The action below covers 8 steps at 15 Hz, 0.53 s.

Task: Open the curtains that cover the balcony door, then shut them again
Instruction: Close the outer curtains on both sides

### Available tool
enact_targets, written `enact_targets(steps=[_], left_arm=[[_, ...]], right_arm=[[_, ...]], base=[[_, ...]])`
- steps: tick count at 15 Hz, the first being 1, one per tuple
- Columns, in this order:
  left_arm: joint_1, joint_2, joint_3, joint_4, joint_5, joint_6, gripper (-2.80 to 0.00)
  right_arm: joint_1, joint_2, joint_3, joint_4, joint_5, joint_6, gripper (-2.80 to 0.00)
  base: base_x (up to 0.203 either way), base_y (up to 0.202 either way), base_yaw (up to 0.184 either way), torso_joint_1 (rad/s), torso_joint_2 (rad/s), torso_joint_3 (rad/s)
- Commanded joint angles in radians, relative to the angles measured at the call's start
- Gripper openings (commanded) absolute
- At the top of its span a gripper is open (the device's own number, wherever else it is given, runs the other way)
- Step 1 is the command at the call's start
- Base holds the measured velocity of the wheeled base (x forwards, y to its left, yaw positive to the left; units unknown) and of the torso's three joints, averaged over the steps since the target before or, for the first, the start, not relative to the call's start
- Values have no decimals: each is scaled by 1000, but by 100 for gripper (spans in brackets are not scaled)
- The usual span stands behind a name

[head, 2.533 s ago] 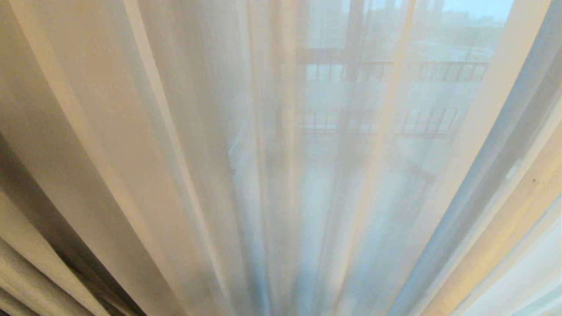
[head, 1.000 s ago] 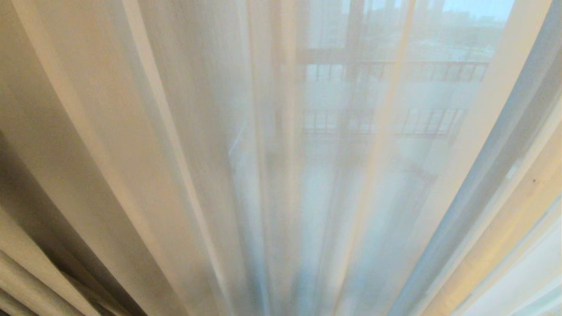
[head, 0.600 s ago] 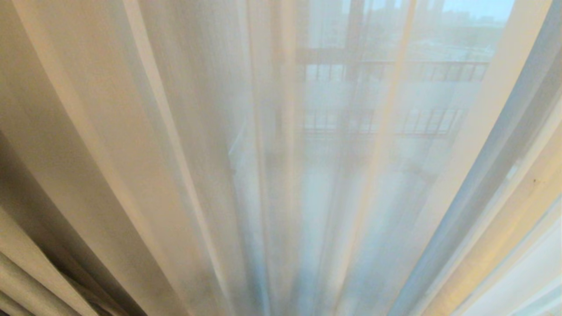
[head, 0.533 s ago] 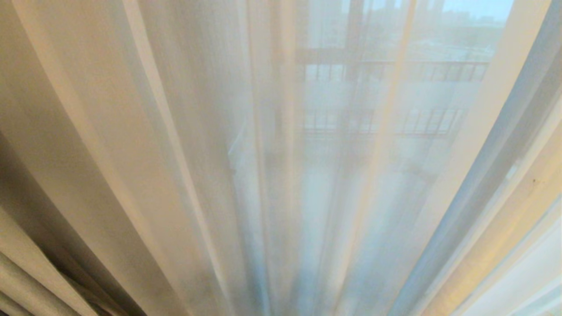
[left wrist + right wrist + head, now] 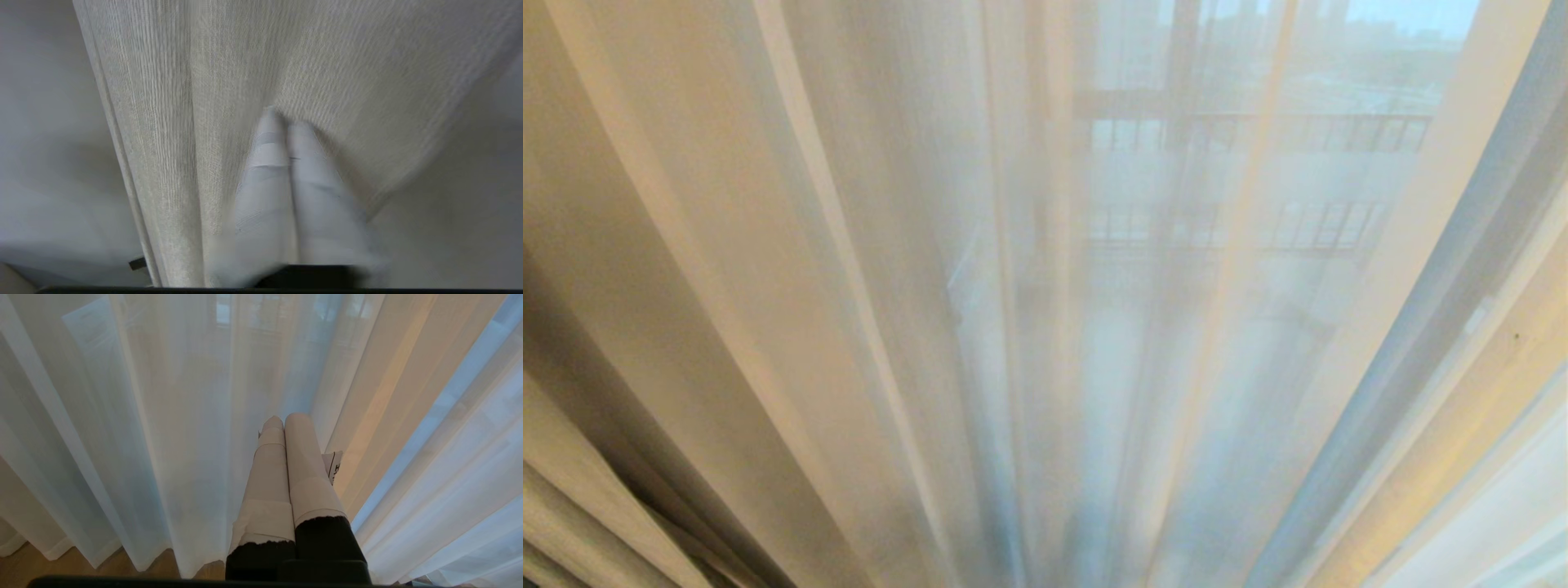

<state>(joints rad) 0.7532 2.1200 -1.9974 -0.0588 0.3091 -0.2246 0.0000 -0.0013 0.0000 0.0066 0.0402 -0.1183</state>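
A: Your left gripper [image 5: 286, 122] sits narrow against the heavy pale grey-beige woven drape [image 5: 327, 61]; nothing visibly pinched. Expect slippage.

B: And the thin white see-through sheers [image 5: 890, 245] hang across the glass balcony door [image 5: 1176, 98]. Right gripper [image 5: 284, 420] closed, empty, near them; snag risk. Room: leftward.

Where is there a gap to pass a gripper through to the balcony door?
No open slit: the sheers hang unbroken across the balcony door. Only openings: the dark fold between sheers and heavy drapes, lower left, and bare floor below the sheer hems. Left gripper sits against the drapes.
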Motion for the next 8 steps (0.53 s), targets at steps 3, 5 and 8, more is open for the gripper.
enact_targets(steps=[3, 5, 8], left_arm=[[-1, 11, 1, -3, 3, -4, 0], [0, 4, 2, -3, 2, -5, 0], [-2, -6, 3, 0, 3, -5, 0]], right_arm=[[0, 1, 0, 1, 0, -1, -280], [0, 1, 0, 0, 1, -1, -280], [0, 1, 0, 0, 0, -1, -280]], base=[[0, 0, 0, 0, 0, 0], [0, 0, 0, 0, 0, 0], [0, 0, 0, 0, 0, 0]])
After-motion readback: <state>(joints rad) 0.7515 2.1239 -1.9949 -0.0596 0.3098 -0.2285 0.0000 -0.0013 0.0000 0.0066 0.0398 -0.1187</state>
